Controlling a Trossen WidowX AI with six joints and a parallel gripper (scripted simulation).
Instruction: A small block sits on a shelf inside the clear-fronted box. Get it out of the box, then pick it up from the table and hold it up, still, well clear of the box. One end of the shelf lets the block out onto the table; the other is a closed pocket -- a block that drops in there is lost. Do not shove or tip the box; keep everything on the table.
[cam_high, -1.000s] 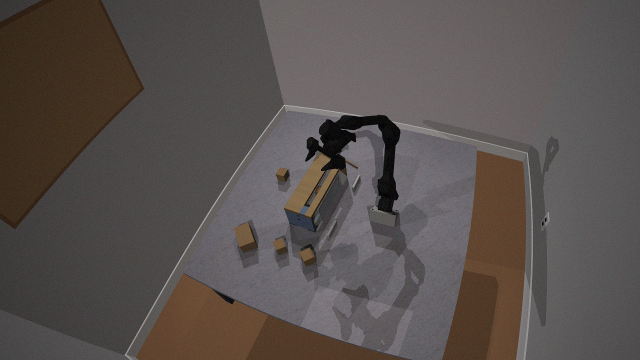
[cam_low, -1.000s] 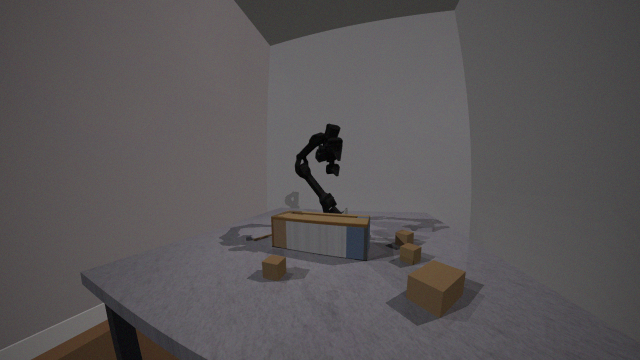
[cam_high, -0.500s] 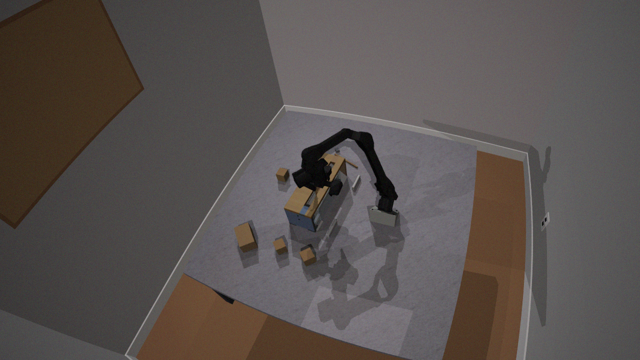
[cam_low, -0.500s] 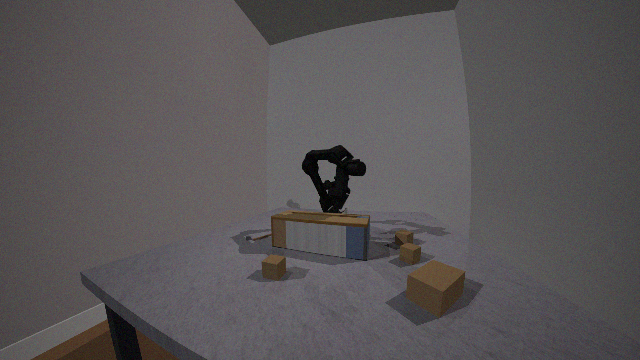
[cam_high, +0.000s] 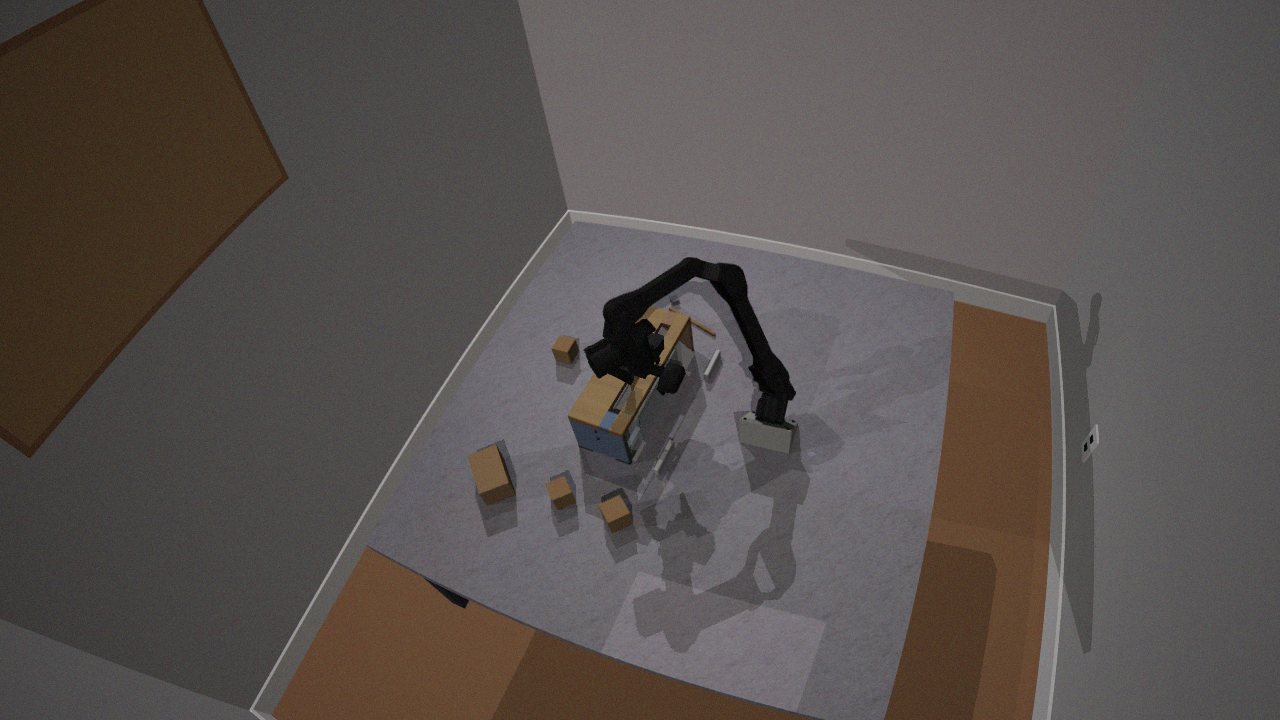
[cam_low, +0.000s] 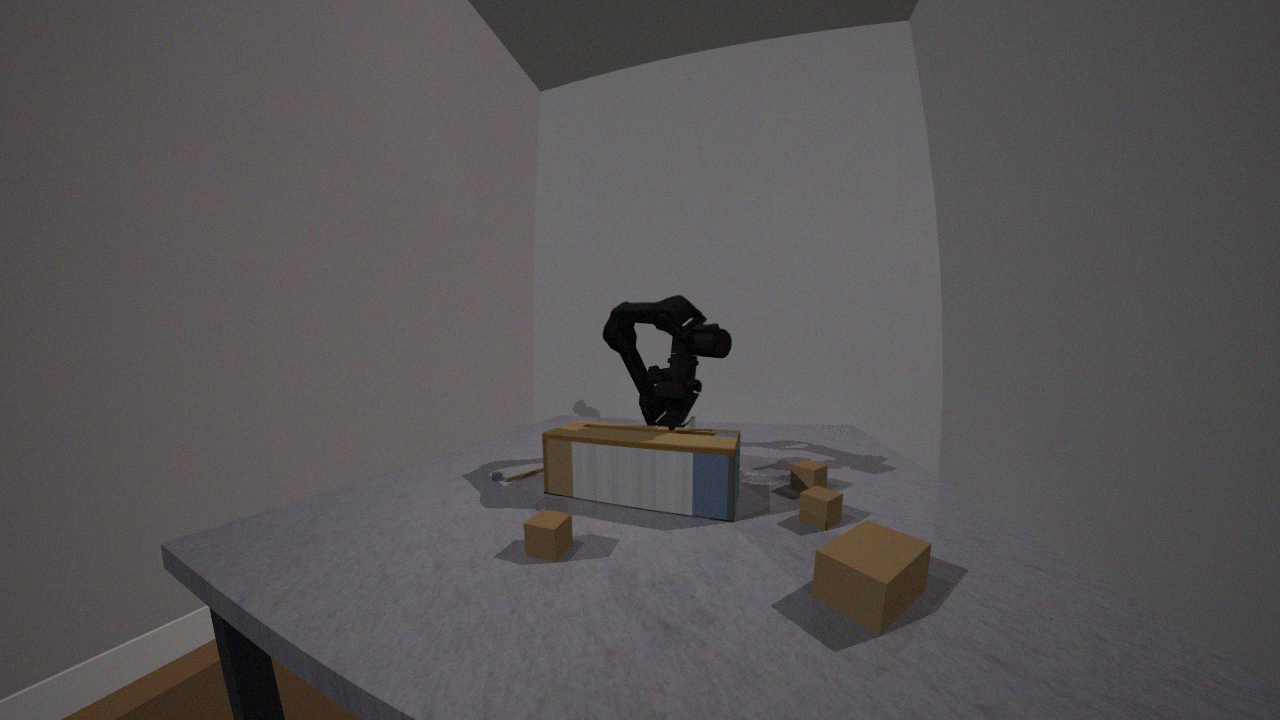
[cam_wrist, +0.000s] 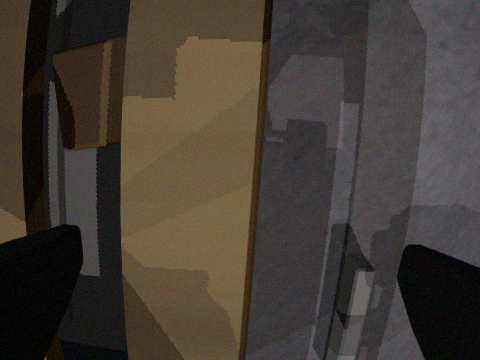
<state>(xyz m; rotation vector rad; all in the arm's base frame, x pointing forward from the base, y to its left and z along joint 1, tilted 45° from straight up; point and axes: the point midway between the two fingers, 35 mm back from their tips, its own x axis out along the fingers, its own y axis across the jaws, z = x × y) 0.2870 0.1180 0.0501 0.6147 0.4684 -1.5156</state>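
The box (cam_high: 594, 399) (cam_low: 633, 479) (cam_wrist: 200, 150) stands upright, with a wooden lid, a long slot in it, a blue end and a wood-coloured end. Through the slot, the wrist view shows a brown block (cam_wrist: 86, 97) with a lighter strip, inside the box; the lid hides part of it. My gripper (cam_high: 637, 374) (cam_low: 667, 424) (cam_wrist: 244, 256) is open and empty, pointing down over the box. In the wrist view its left finger overlaps the slot and its right finger is past the box's front edge. Its exact height above the lid is unclear.
Small wooden blocks (cam_high: 564, 349) (cam_low: 547, 535) (cam_high: 561, 492) (cam_high: 614, 512) and a larger one (cam_high: 492, 472) (cam_low: 870, 575) stand around the box. A thin stick (cam_high: 703, 327) (cam_low: 525, 474) lies by the wood-coloured end. Pale bars (cam_high: 711, 365) (cam_high: 664, 456) lie on the front side.
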